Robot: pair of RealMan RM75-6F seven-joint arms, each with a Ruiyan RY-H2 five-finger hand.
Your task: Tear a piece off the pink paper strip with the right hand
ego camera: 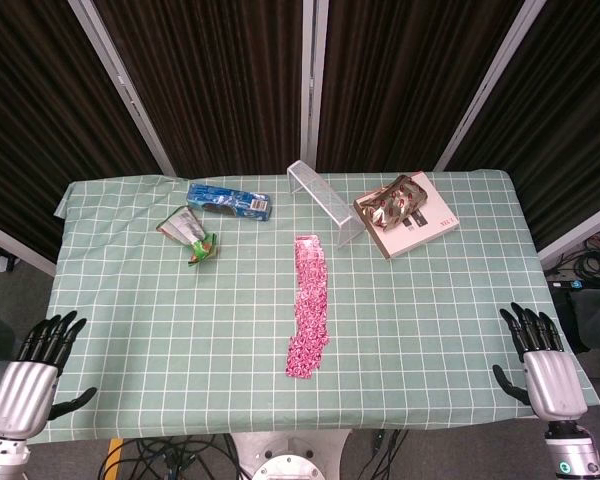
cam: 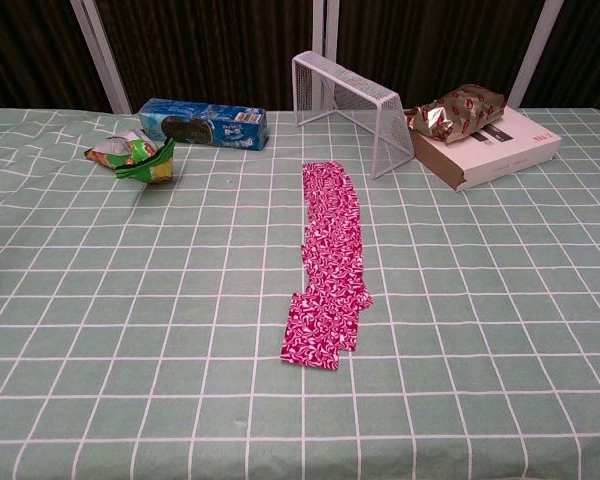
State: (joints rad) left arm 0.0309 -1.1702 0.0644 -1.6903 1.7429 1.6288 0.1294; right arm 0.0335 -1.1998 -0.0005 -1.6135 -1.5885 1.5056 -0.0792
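The paper strip (ego camera: 309,306) is pink with little white swirls. The tablecloth (ego camera: 130,320) is green with white squares. At the upper left lies a blue box (ego camera: 228,201). The rack (cam: 352,104) is white. The hands (ego camera: 540,350) are black and silver.

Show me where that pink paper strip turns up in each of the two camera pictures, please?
Head view: the pink paper strip lies in the middle of the table, running from below the white wire rack towards the near edge.
Chest view: the pink paper strip lies at centre, wider at its near end.
Shared landmark: the white wire rack, just beyond the strip's far end in both.
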